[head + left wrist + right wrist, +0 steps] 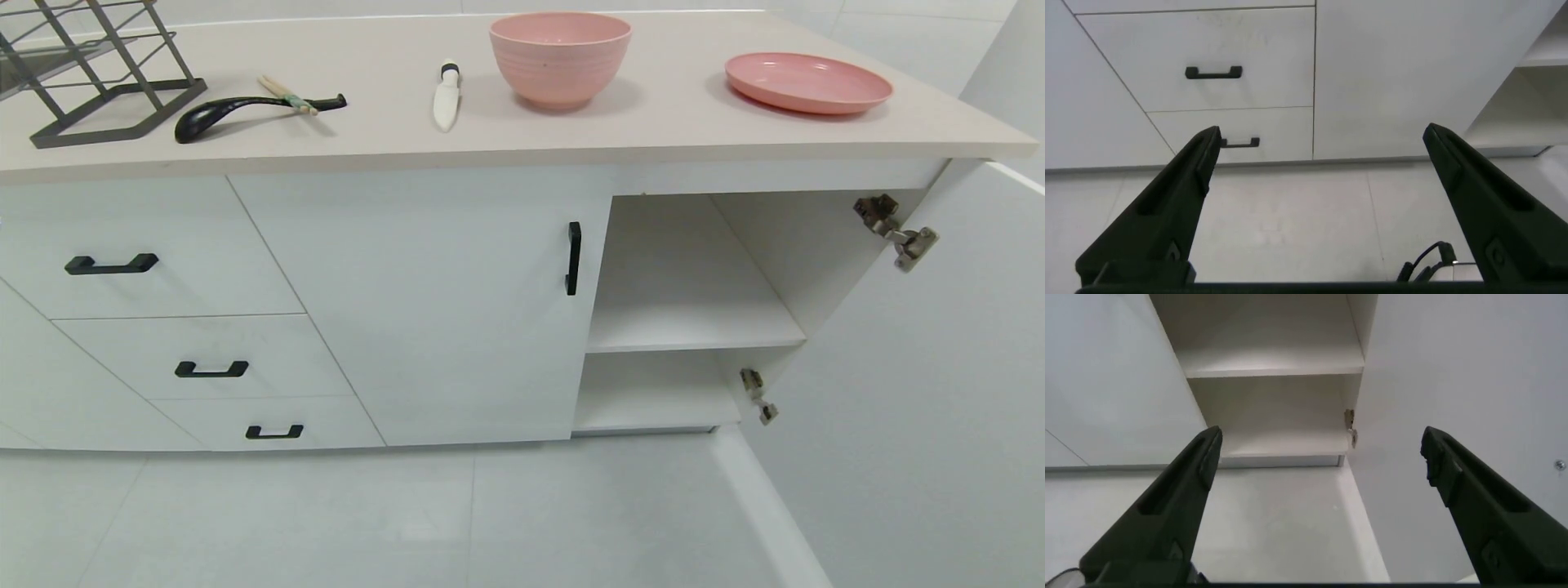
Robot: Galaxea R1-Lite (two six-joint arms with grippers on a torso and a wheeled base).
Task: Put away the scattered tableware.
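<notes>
You're at the start — left gripper [1323, 135] and right gripper [1321, 434] gape wide, empty, low before the open cupboard [694, 318], while bowl [560, 57], plate [808, 82], knife [446, 96] and ladle [237, 109] lie on the counter [669, 114] — raise an arm first.

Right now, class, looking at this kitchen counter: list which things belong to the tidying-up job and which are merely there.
Belong to the job: pink bowl, pink plate, black spoon, chopsticks, white knife, all on the countertop.

Merely there: wire rack, drawers, closed door, open cupboard (possibly storage places).
</notes>
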